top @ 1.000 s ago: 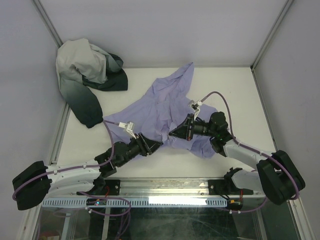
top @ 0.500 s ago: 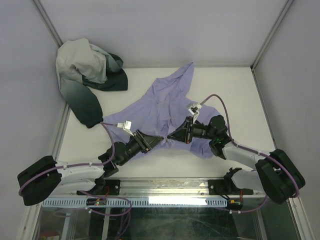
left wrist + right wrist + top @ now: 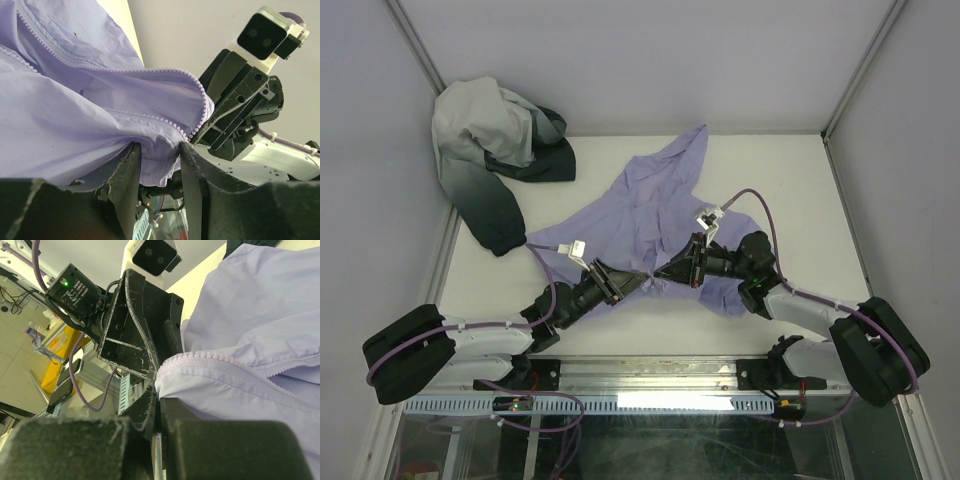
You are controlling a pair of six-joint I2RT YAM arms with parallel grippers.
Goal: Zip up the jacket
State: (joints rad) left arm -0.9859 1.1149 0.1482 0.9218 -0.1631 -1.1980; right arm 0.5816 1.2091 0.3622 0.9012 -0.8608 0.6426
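Observation:
The lavender jacket (image 3: pixel 640 215) lies crumpled mid-table, one sleeve reaching to the far wall. My two grippers meet nose to nose at its near hem. My left gripper (image 3: pixel 642 280) is part open. In the left wrist view (image 3: pixel 157 150) a loose fold of the hem (image 3: pixel 155 167) hangs between its fingers, beside a run of zipper teeth (image 3: pixel 165 122). My right gripper (image 3: pixel 663 271) is shut on the jacket's zipper edge (image 3: pixel 210 370). Its tips are pressed together under the fabric in the right wrist view (image 3: pixel 159 392).
A white-and-dark-green garment (image 3: pixel 495 150) is heaped in the far left corner, against the wall. White walls close in the table (image 3: pixel 790 180) on three sides. A metal rail (image 3: pixel 650 375) runs along the near edge by the arm bases.
My left gripper has moved slightly away from me at the hem, now touching the right gripper's nose. My right gripper shifted a little left and nearer with the fabric.

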